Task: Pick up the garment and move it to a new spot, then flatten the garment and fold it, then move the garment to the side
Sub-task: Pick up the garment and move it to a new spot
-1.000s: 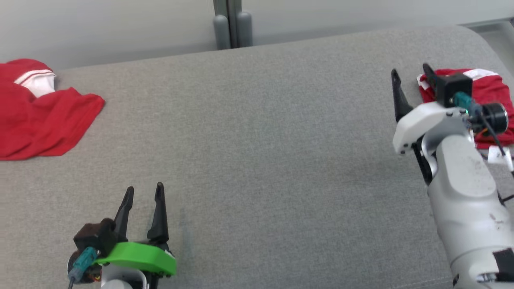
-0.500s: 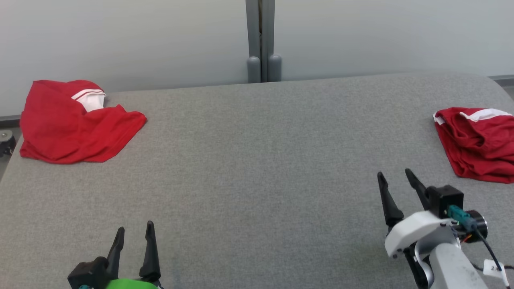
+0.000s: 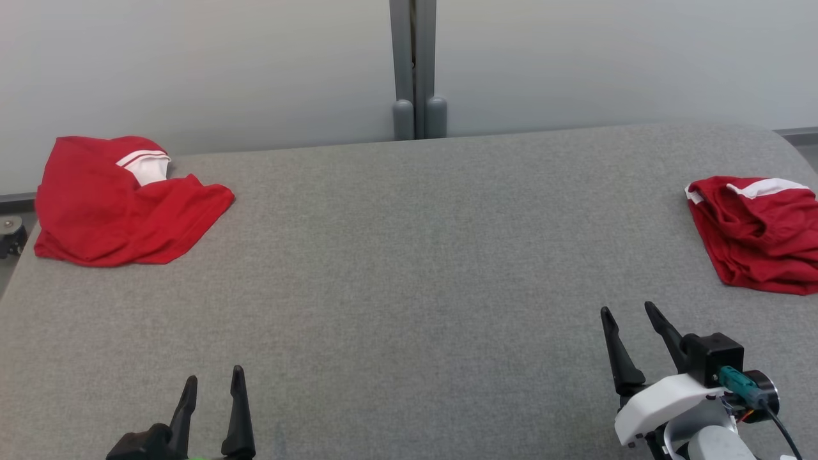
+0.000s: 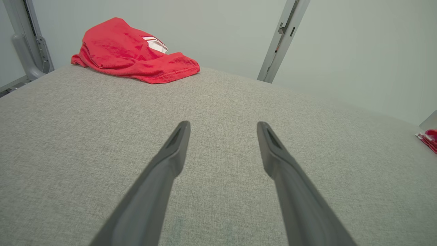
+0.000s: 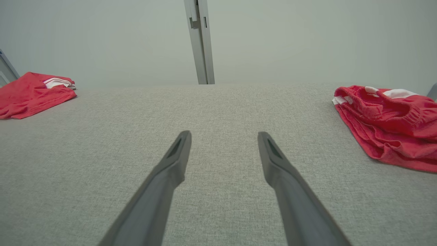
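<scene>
Two red garments with white trim lie on the grey padded table [image 3: 409,268]. One is crumpled at the far left [image 3: 121,204], [image 4: 133,51], [image 5: 30,92]. The other is bunched at the right edge [image 3: 757,233], [image 5: 389,126], with a sliver of it [image 4: 428,138] at the left wrist view's right edge. My left gripper [image 3: 214,377], [image 4: 222,124] is open and empty at the near left edge, far from the left garment. My right gripper [image 3: 626,308], [image 5: 224,134] is open and empty at the near right, short of the right garment and to its left.
A grey upright post [image 3: 415,70] stands behind the table's far edge against a pale wall. A small caster wheel [image 3: 11,233] shows beyond the table's left edge. The table's far right corner is rounded.
The head camera has tilted up, bringing both garments and the wall into view. My right gripper has drawn back from the right garment toward the near edge. Both grippers stay open.
</scene>
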Controlling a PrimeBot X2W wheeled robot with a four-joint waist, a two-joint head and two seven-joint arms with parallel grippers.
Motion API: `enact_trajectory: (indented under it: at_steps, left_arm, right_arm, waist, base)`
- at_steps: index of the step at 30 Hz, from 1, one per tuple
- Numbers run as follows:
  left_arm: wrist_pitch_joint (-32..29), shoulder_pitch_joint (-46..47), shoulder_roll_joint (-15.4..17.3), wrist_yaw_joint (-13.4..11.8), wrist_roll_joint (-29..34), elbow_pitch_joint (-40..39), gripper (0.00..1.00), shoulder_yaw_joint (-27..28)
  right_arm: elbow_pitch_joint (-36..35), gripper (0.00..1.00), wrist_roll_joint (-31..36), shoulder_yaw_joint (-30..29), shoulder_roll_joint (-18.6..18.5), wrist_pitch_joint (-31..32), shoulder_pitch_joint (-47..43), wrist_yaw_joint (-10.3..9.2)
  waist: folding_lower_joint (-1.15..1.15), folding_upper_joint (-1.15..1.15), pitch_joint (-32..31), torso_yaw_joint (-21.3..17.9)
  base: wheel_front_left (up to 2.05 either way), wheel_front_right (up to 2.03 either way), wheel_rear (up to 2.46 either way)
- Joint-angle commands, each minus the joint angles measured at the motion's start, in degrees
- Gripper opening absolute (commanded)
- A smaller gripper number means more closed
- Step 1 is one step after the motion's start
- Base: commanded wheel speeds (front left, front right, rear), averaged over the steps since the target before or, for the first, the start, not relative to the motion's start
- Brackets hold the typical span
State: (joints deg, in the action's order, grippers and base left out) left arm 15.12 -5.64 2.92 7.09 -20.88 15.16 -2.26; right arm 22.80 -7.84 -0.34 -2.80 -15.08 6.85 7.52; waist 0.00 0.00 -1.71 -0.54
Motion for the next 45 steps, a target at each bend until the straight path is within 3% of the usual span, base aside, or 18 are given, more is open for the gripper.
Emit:
enact_trajectory:
  at_steps: [1, 16, 33, 39, 45]
  left_arm:
    - [0.03, -0.16, 0.01, 0.12, -0.15, -0.02, 1.0, -0.21]
    - [0.03, 1.02, 0.02, -0.16, -0.22, 0.45, 1.0, -1.28]
    - [0.02, 1.33, 0.06, -0.38, 1.06, -0.22, 1.0, -0.03]
    - [0.03, 1.07, 0.05, -0.2, 0.85, -0.48, 1.0, 0.17]
    - [0.02, 1.32, 0.05, -0.19, 0.15, -0.99, 1.0, 0.15]
  right_arm:
    - [-0.33, 1.0, 0.06, 0.07, -0.2, -0.11, -0.58, -0.07]
    - [-0.34, 1.0, -0.94, -0.03, -0.19, -0.1, -0.99, -0.07]
    - [-0.69, 1.0, -1.75, 0.97, -0.2, -0.11, -0.81, -0.07]
    - [-0.53, 1.0, -1.9, 1.64, -0.21, -0.11, -0.38, -0.07]
    - [-0.85, 1.0, -1.34, 1.79, -0.22, -0.11, 0.51, -0.07]
  waist:
    - [0.0, 0.0, -0.05, 0.08]
    - [0.0, 0.0, -0.11, 2.91]
    - [0.0, 0.0, 0.83, 20.9]
    - [0.0, 0.0, 1.19, 24.49]
    - [0.0, 0.0, 2.29, 25.48]
  base:
    - [0.0, 0.0, 0.0]
    - [0.0, 0.0, 0.0]
    - [0.0, 0.0, 0.0]
    - [0.0, 0.0, 0.0]
    - [0.0, 0.0, 0.0]
